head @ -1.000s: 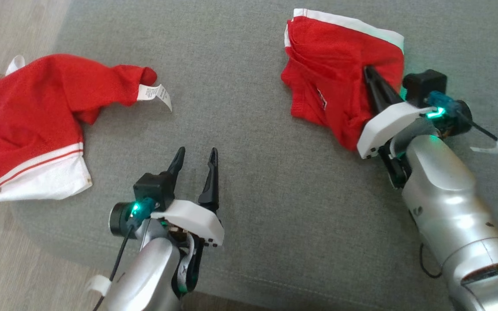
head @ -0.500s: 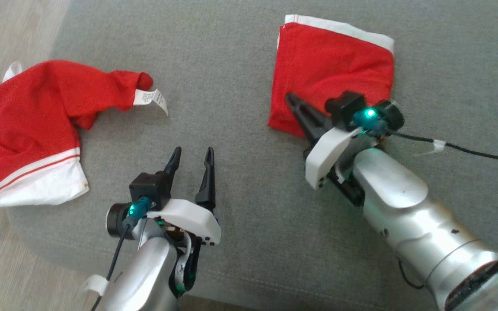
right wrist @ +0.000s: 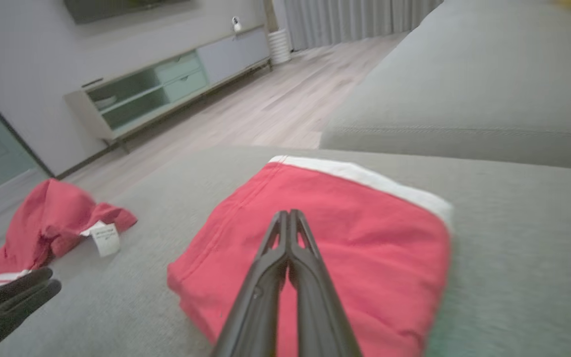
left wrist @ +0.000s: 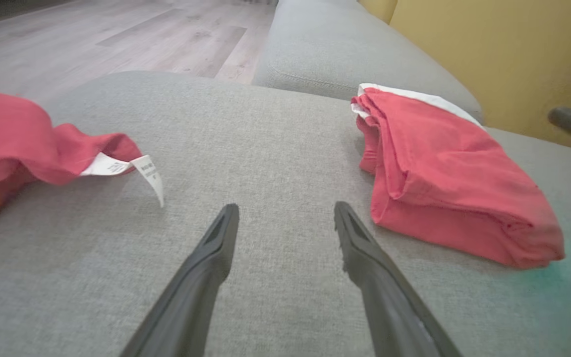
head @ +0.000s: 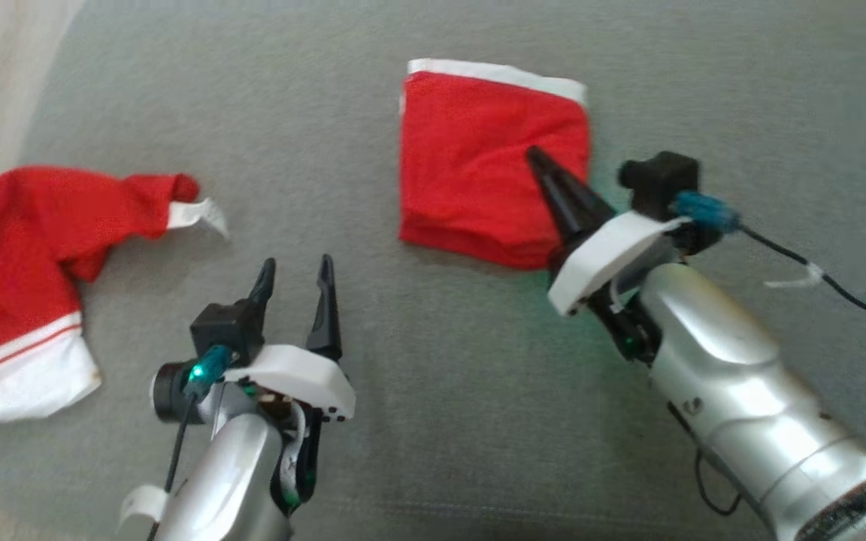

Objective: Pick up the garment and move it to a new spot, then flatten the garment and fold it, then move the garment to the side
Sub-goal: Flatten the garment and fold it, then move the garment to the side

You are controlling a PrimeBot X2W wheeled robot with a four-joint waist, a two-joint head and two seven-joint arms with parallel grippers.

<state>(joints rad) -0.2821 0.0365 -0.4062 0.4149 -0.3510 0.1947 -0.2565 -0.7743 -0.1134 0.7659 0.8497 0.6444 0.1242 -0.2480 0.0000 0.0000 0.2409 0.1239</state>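
Observation:
The garment [head: 470, 180] is red with a white band and lies folded into a flat square on the grey sofa cushion [head: 403, 391]. It also shows in the left wrist view [left wrist: 444, 168] and the right wrist view [right wrist: 355, 233]. My right gripper [head: 534, 152] is shut, its tips together over the garment's right half with nothing between them [right wrist: 289, 214]. My left gripper [head: 296, 263] stands open and empty over bare cushion to the garment's lower left [left wrist: 286, 208].
A second red and white garment [head: 19, 248] lies crumpled at the cushion's left edge, its white label [head: 196, 214] sticking out. Wooden floor [left wrist: 117, 34] lies beyond that edge. Another sofa cushion [right wrist: 464, 89] sits behind the folded one.
The head camera has shifted, sliding everything left and down. The garment was bunched around the right gripper and now lies flat. The right gripper went to its lower left corner, then over its right half.

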